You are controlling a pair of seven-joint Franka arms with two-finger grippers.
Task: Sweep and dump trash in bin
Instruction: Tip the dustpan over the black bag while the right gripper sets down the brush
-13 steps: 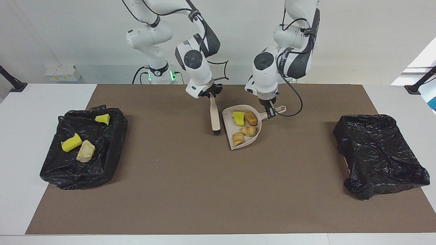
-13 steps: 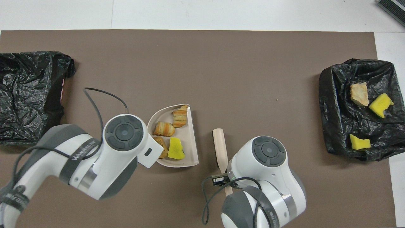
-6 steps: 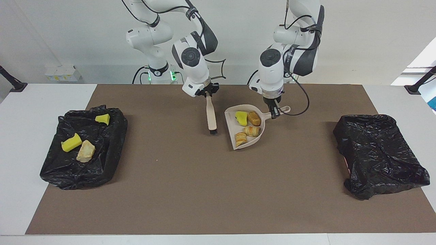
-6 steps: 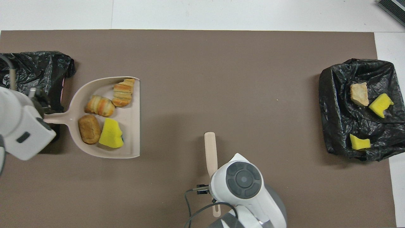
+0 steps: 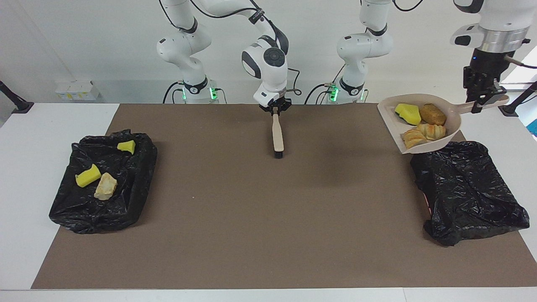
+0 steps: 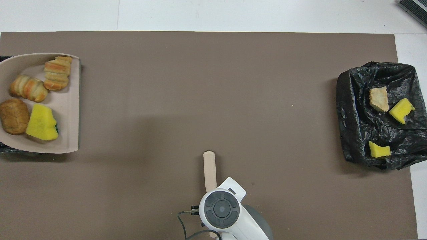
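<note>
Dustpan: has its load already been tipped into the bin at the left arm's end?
No: the dustpan, held up over that black-lined bin, carries a yellow sponge chunk and three rolls.

- Both arms (image 5: 184,42) were glossy white, built of rounded segments with dark grey bands at the joints.
- Well above the right gripper (image 5: 275,108), the wrist housing carried a round dark grey cap (image 5: 273,55) with concentric rings; the overhead view showed the same cap (image 6: 220,209).
- Thin black cables (image 5: 218,14) looped along the upper links and trailed to the wrist just above those black fingers.
- Each base wore a black collar with a white mark, lit green beside it (image 5: 213,91).
- Above the left gripper (image 5: 482,98), the body was black, topped by a silver ring (image 5: 499,34).
</note>
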